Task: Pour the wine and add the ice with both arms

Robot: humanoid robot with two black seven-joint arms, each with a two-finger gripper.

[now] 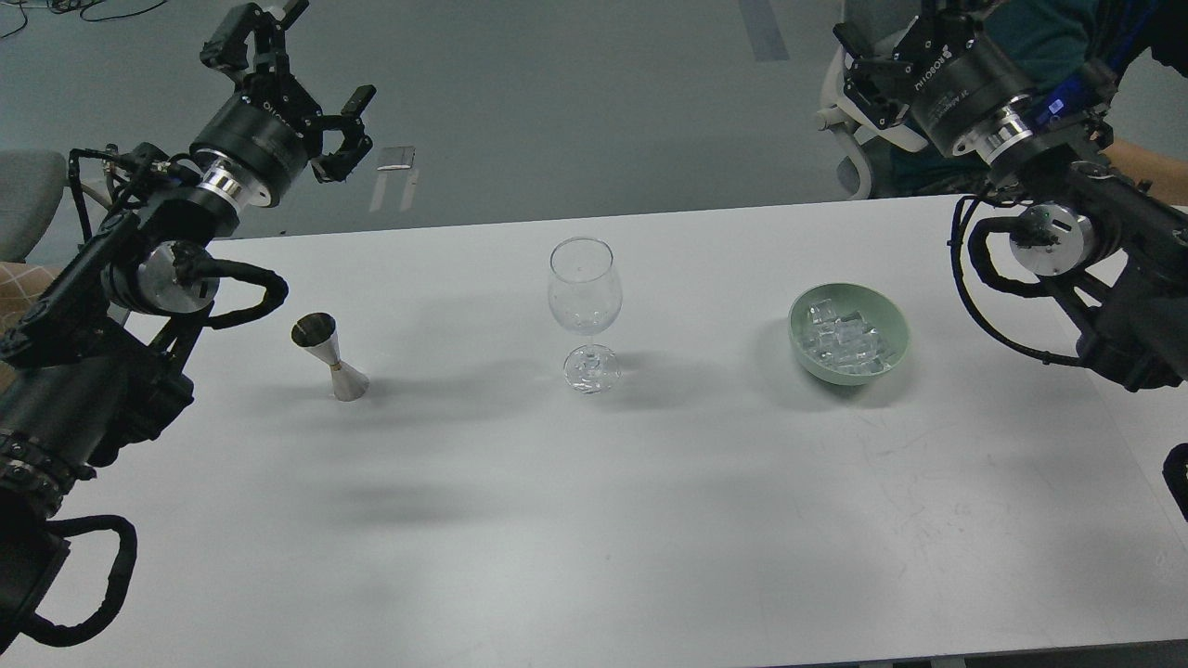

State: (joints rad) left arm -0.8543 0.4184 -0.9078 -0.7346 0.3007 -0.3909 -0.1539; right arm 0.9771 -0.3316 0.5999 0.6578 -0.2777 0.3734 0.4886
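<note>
An empty clear wine glass (585, 297) stands upright at the middle of the white table (594, 520). A small steel jigger (329, 357) stands to its left. A pale green bowl (800, 320) to the right holds several clear ice cubes (845, 339). My left gripper (302, 60) is open and empty, raised beyond the table's far left edge, above and behind the jigger. My right gripper (877, 70) is raised beyond the far right edge, behind the bowl; its fingers look spread and hold nothing.
A person in a dark teal top sits at the far right, mostly hidden behind my right arm; a forearm (1146, 172) shows. A white chair (849, 121) stands behind the right gripper, a grey chair (23, 195) at the far left.
</note>
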